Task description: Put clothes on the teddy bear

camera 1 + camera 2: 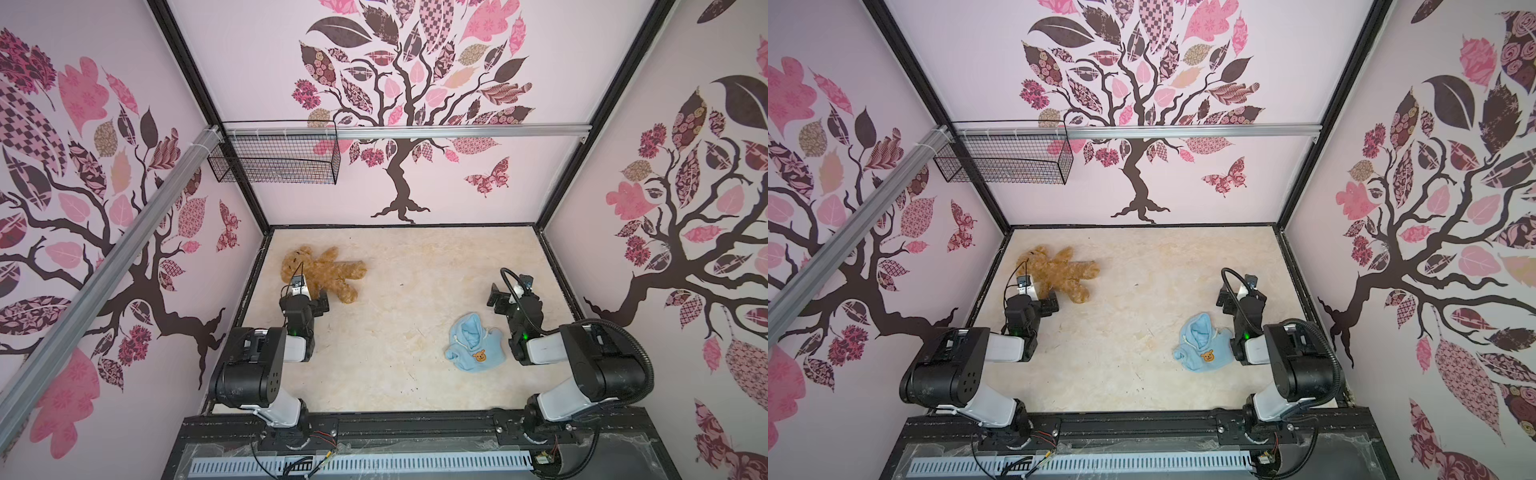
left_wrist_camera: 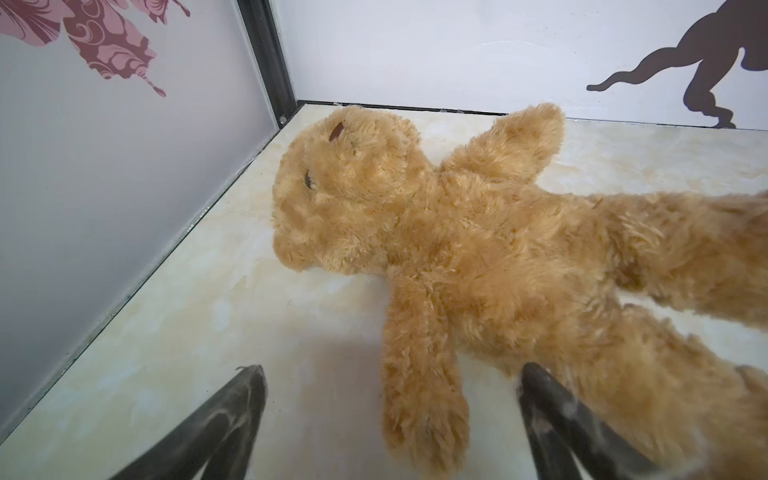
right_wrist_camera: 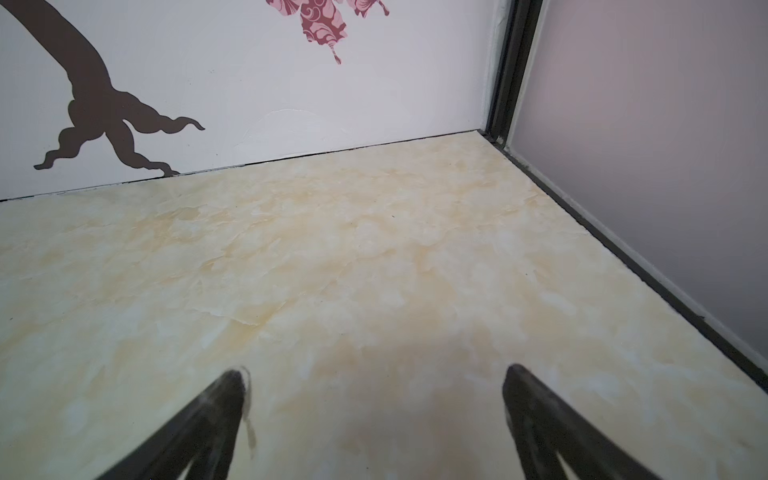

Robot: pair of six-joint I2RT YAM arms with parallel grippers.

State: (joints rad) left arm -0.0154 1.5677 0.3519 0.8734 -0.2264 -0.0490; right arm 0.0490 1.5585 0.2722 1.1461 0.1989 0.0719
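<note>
On the far left of the surface (image 1: 395, 257), close to the left wall, the teddy bear (image 1: 328, 270) lies on its back, with its head toward that wall and its legs pointing right. The left hand (image 1: 311, 294) hangs just on the near side of the bear with its fingers spread wide, gripping nothing. In the left wrist view, the bear's nearer arm lies between the two fingers (image 2: 232, 415). Whether either finger touches the fur cannot be told. Further right and nearer, a small light blue hoodie (image 1: 473, 343) lies crumpled, well apart from the bear. On the far side of the hoodie, the right hand (image 3: 374, 372) is also spread and empty over bare surface, far from the bear.
</note>
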